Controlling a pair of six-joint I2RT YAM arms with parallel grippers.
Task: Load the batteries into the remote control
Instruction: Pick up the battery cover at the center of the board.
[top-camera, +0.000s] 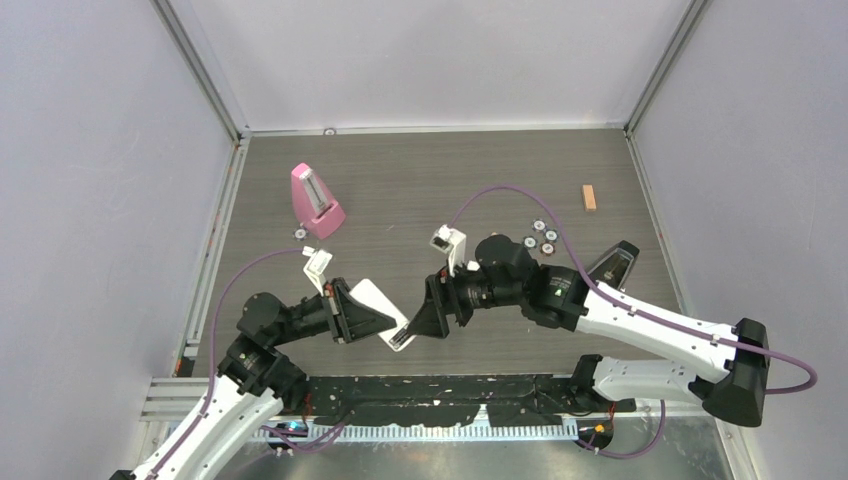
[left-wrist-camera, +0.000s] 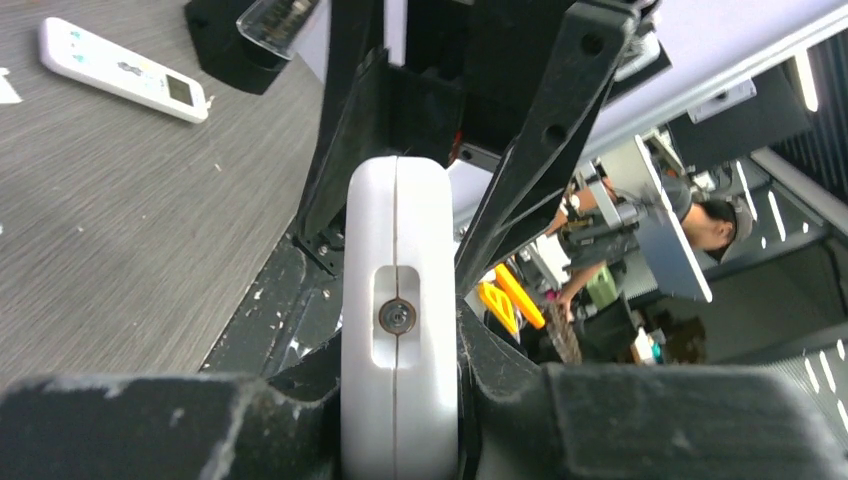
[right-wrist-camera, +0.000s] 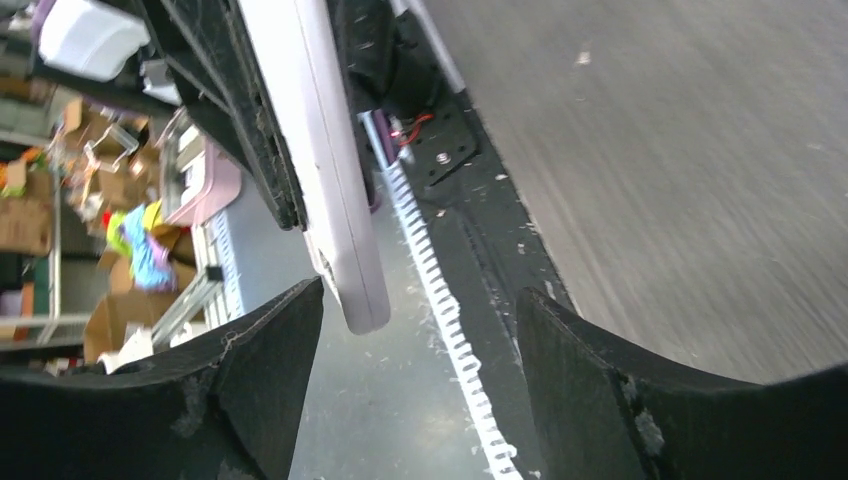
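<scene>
The pink metronome (top-camera: 316, 200) stood well up and left of the remote control (top-camera: 378, 296), with bare table (top-camera: 450, 170) between. I saw the left gripper (top-camera: 386, 322) clenched on that remote, holding it edge-on close to the table's near edge. Just right of the remote the right gripper (top-camera: 420, 322) was spread wide, and only its wrist camera showed the remote's free end between the fingers (right-wrist-camera: 260, 370), close beside one. Only the left wrist view showed a round metal piece (left-wrist-camera: 397, 316) recessed in the remote's end and a second remote (left-wrist-camera: 120, 70) lying flat beyond.
</scene>
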